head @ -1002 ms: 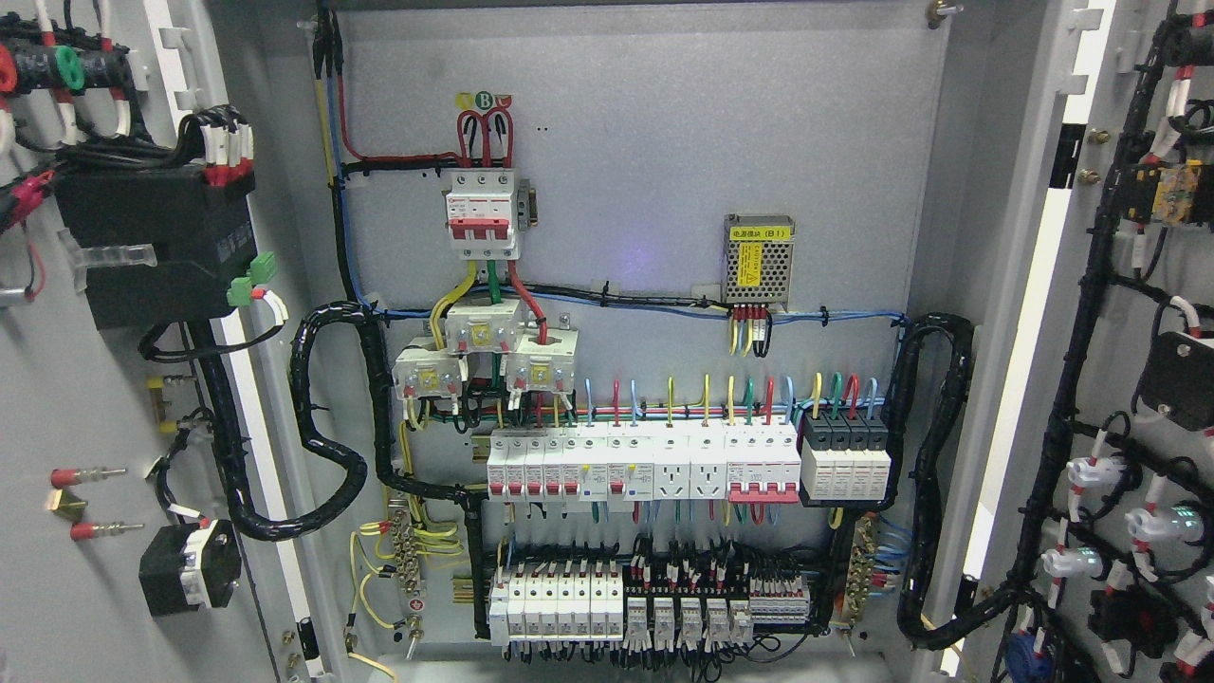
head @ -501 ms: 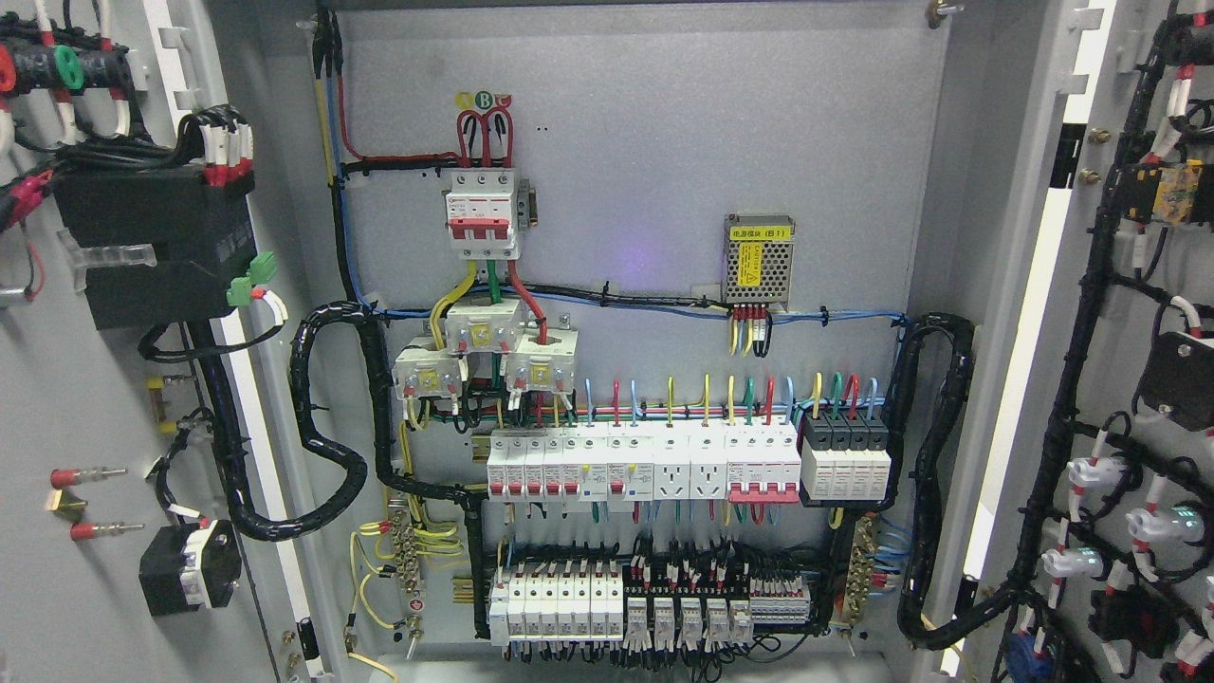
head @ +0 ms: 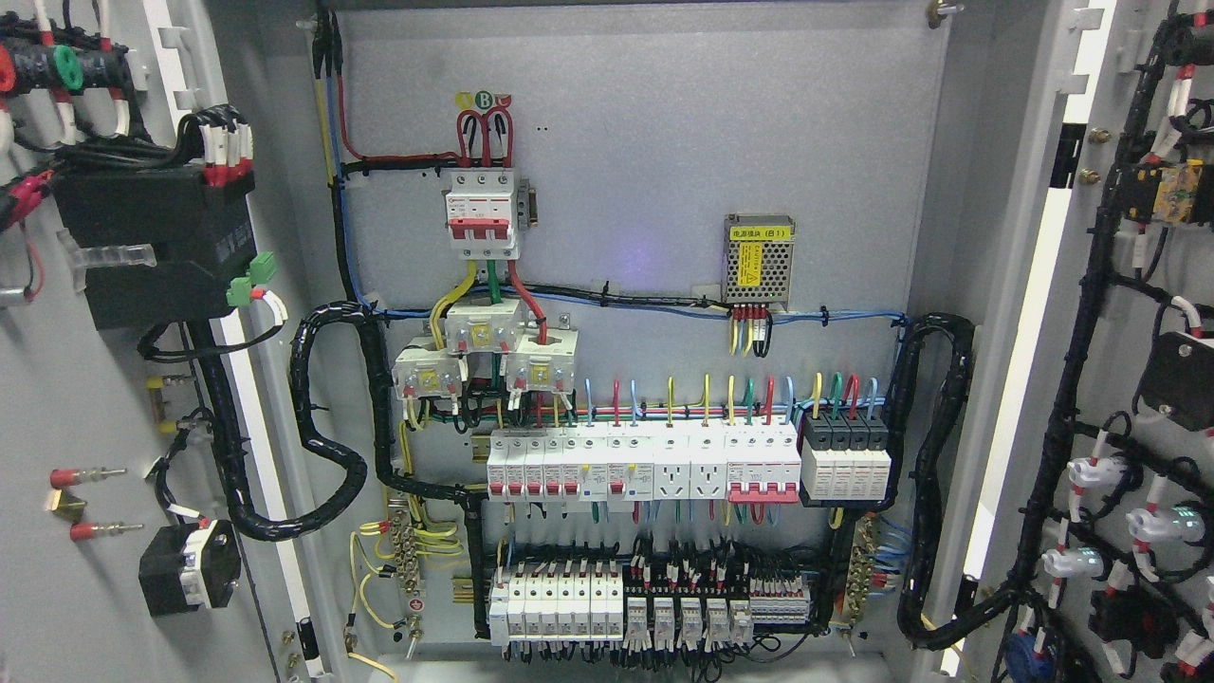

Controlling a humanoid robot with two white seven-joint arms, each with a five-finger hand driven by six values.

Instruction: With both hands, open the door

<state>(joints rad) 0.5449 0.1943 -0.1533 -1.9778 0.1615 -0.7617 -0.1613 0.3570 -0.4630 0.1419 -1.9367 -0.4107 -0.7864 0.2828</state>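
A: Where do the doors stand for the robot?

B: Both are swung wide. The left door (head: 85, 398) fills the left edge of the head view and the right door (head: 1138, 379) the right edge, each showing its inner face with wiring. Between them the cabinet's back panel (head: 645, 161) is fully in sight, with the red main breaker (head: 482, 213) above and the long row of breakers (head: 635, 465) lower down.

A: And the hands?

B: No hand or arm is in view, so one cannot tell whether the fingers are spread or curled (the camera looks only into the cabinet).

A: Then how should the robot finish this step well?

B: The opening looks done, probably; the outer edges of the doors are cut off by the frame, so the full angle is not sure. A good finish would be to keep both hands away from the black cable loom (head: 327, 417) at the left hinge side, and not push either door further against its wires.
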